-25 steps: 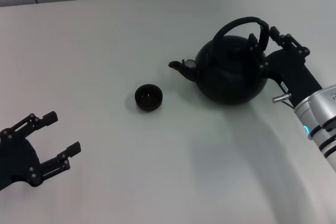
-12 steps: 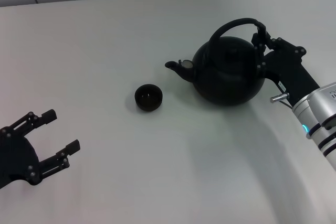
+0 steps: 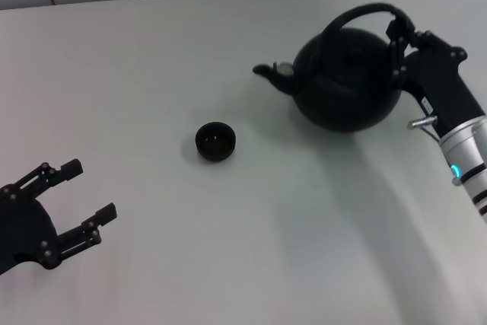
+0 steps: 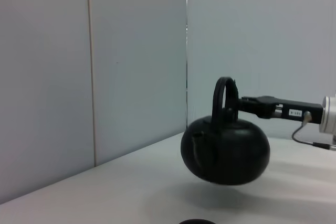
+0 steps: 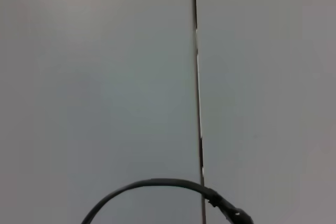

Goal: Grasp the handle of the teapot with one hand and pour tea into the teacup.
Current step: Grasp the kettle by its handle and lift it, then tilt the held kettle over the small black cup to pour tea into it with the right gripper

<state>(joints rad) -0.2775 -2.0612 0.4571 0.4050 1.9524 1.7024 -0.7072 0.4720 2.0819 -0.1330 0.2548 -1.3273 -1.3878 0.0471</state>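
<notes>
While the teapot point(image 3: 346, 81) is carried clear of the white worktop point(image 3: 228, 249), as the gap and soft shadow beneath it in the left wrist view point(image 4: 226, 150) show, it is held at the far right of the scene by the right tool point(image 3: 401, 45), whose fingers are clamped on the right-hand side of the handle point(image 3: 365, 13). The pot is kept roughly level, with its short spout point(image 3: 266, 72) pointed left. The arched hoop is seen edge-on in the left wrist view point(image 4: 223, 98), with the right arm reaching in level from the right to meet it. Only a thin black arc of the hoop point(image 5: 152, 184) is caught in the right wrist view, set against a grey panelled wall point(image 5: 105, 77). The teacup point(image 3: 215, 141) is found upright on the worktop, nearer than the pot and to the left of it, well apart from the spout and not beneath it. The left tool point(image 3: 76, 207) is parked low at the near left corner of the worktop, with its fingers spread wide and nothing between them, well apart from both the cup and the pot.
</notes>
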